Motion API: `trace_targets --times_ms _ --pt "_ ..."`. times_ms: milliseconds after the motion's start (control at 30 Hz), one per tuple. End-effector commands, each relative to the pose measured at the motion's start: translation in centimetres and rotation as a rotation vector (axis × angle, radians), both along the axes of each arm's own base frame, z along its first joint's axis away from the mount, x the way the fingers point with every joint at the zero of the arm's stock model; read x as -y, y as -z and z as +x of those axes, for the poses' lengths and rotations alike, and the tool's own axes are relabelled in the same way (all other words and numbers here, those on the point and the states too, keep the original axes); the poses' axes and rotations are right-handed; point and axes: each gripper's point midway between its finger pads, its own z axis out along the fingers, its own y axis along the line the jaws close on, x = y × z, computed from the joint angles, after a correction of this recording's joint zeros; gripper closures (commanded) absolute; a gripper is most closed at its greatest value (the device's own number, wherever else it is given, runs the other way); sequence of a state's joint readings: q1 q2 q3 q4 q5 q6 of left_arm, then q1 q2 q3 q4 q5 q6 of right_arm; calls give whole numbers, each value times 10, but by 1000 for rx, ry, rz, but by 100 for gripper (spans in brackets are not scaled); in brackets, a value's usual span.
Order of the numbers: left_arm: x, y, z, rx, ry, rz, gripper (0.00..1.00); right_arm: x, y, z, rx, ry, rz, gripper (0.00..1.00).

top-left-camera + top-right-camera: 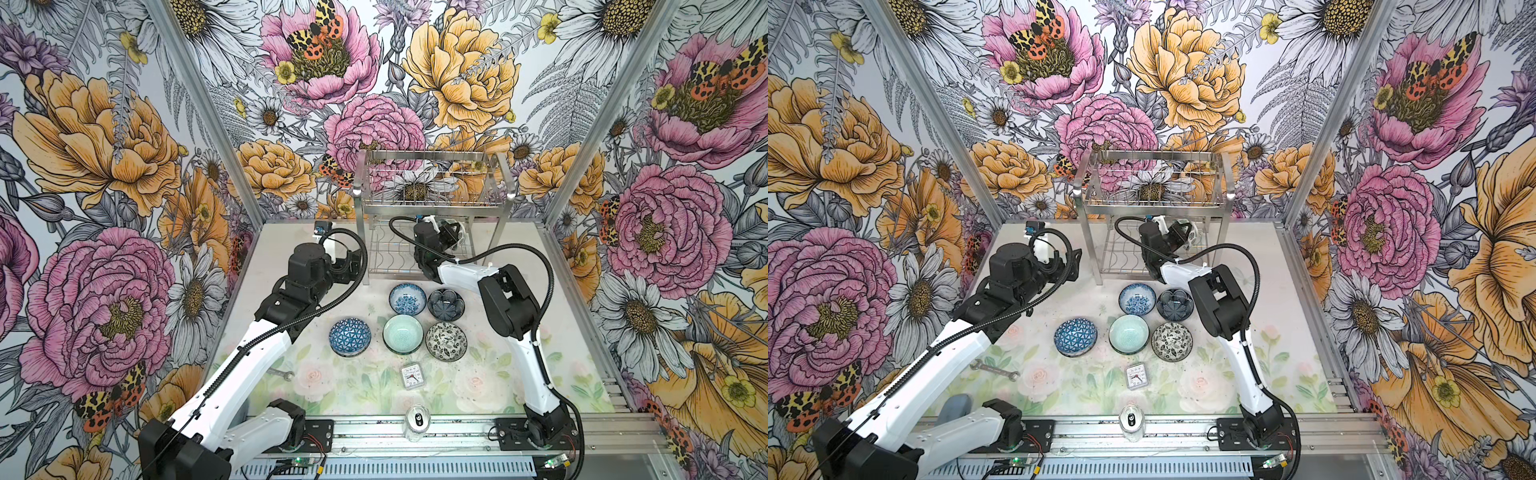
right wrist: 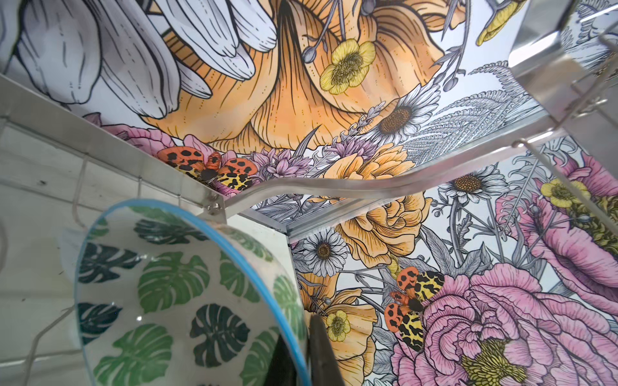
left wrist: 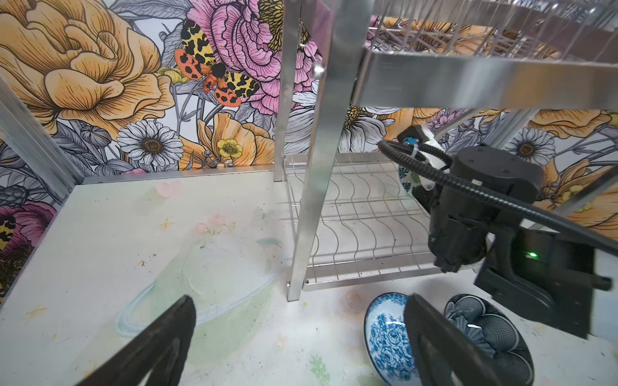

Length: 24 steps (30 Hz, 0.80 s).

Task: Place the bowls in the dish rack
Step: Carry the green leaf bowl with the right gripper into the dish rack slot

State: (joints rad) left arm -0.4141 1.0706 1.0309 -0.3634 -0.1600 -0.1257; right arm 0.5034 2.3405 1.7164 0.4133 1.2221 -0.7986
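Flowered walls ring our surface; our right jaws grip the leaf bowl inside the rack, left jaws stand wide apart, floral bowl just beside them.

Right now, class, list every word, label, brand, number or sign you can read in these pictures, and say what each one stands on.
No text can be read anywhere.
Clock: the dial has marks, but they are too small to read.
Can: no print can be made out on it.
Bowls and rack: patterns and bare metal only, no writing.
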Motion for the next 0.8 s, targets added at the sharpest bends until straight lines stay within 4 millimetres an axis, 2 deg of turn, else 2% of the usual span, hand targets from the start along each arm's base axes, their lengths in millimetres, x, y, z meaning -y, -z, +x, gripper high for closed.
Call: trace_targets --times_ms 0,167,300,433,600,767 --pt "-6 28 -19 -178 -3 23 1 12 -19 13 52 41 -7 100" --pt "-13 24 -23 -213 32 64 1 30 -15 26 54 77 -20 100" --pt "-21 30 -16 -239 51 48 1 38 -2 35 30 97 -33 100" --pt "-17 36 -19 -253 80 39 1 44 11 41 7 114 -46 100" --pt "-24 40 -24 -248 59 62 1 42 20 48 -9 112 -41 100" --pt "-25 41 -23 -250 58 61 1 40 30 46 -33 112 24 100"
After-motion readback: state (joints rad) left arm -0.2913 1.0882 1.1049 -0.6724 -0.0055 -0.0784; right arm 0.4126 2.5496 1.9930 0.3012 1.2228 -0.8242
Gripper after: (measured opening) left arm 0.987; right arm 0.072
